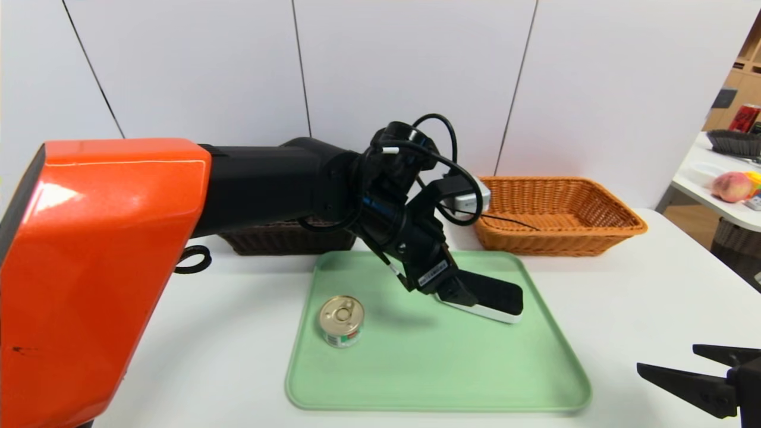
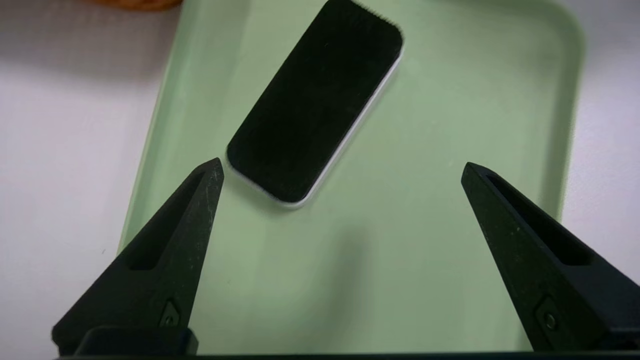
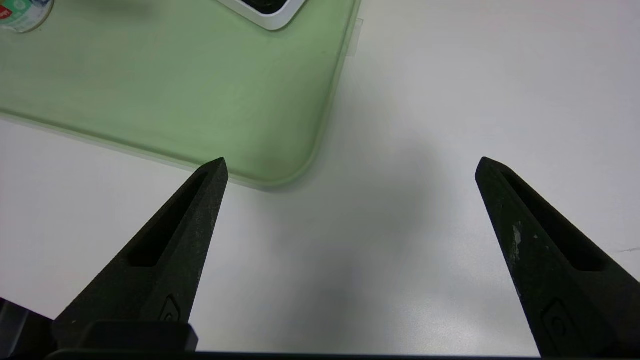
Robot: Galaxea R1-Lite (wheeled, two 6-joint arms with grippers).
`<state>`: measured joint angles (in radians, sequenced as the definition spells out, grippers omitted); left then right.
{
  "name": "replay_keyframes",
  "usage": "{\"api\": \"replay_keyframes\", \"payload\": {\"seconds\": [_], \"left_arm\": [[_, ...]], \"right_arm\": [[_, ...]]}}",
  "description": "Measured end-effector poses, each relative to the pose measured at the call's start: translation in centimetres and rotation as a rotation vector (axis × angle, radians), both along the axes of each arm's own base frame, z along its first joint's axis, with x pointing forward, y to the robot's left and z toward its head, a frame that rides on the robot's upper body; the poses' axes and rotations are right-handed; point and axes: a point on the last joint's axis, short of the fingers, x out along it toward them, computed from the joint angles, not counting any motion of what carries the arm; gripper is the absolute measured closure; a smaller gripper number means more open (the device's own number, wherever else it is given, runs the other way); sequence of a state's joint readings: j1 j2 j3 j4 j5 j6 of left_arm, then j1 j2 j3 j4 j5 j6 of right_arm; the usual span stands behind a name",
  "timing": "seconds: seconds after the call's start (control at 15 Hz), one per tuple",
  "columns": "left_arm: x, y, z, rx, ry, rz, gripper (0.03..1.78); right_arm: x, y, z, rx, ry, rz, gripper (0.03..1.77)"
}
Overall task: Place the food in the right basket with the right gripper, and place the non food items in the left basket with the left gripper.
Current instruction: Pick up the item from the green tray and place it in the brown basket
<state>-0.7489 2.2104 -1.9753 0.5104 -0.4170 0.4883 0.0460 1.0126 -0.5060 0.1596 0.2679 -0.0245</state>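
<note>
- The eraser (image 1: 490, 293) lies flat on the far right part of the green tray (image 1: 464, 380), black felt up and white base down.
- Its long axis runs mostly left to right at a slant, the right end nearer than the left.
- The left gripper (image 2: 342, 162) is over the tray, by the eraser's left end; its fingers are spread wide and hold nothing.
- The can (image 1: 341, 321) stands upright on the left part of the tray, gold lid up, well apart from the eraser; its round axis points straight up.
- The orange-tan basket (image 1: 553, 241) is on the desk (image 1: 618, 285), beyond the tray's far right corner, its long side running left to right.
- The dark brown basket (image 1: 291, 239) is beyond the tray's far left corner, partly hidden by the left arm.
- The right gripper (image 3: 351, 160) is over the desk at the near right, outside the tray, fingers wide apart with nothing between them.
- Farther off to the right, a peach (image 1: 732, 186) rests on another table.
</note>
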Motion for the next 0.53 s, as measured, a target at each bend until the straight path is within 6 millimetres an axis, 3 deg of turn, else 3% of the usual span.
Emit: {"api": "replay_keyframes", "payload": {"seconds": [0.53], "left_arm": [[1.2, -2.0, -3.1, -0.049, -0.047, -0.158, 0.12]], "right_arm": [[-0.5, 0.0, -0.5, 0.000, 0.012, -0.003, 0.09]]}}
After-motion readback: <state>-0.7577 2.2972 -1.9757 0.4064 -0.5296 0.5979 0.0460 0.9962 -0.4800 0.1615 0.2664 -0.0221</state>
